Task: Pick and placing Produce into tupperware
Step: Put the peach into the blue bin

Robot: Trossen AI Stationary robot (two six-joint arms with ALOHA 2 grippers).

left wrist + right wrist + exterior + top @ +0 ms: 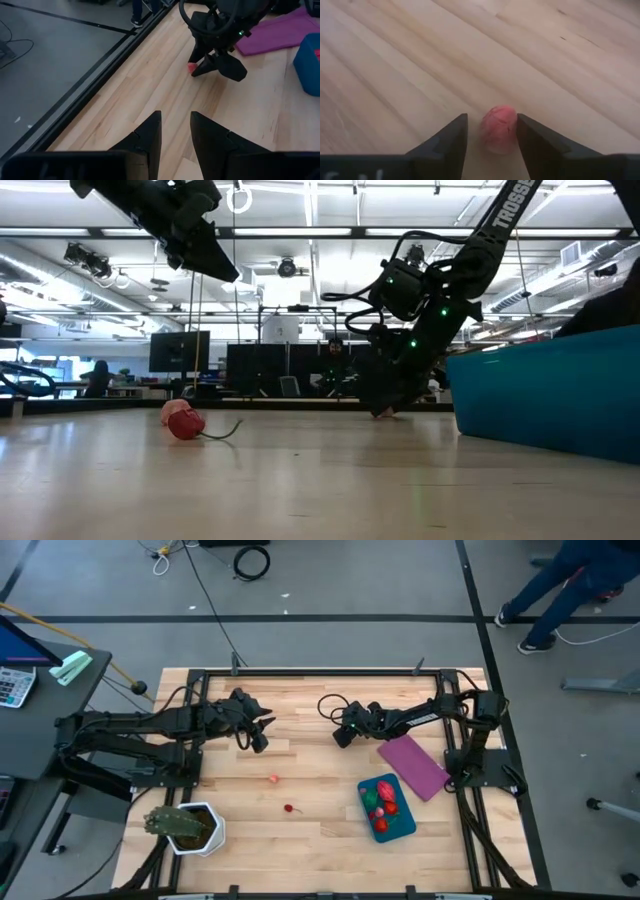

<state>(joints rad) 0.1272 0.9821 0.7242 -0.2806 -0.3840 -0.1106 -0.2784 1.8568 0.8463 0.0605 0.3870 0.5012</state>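
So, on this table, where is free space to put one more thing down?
Bare wood lies between the plant pot and the tupperware, apart from two small produce pieces, and between the two arms at the far edge. It is crowded around the purple sheet and the right gripper.

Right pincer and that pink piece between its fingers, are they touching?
On one side, it seems. The right wrist view shows the pink piece sitting between the right pincer fingers with a sliver of wood showing only on the left side.

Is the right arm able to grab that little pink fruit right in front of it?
Probably yes. The right gripper is down at the table with its open fingers either side of the pink fruit, and nothing lies between them. It only needs to close.
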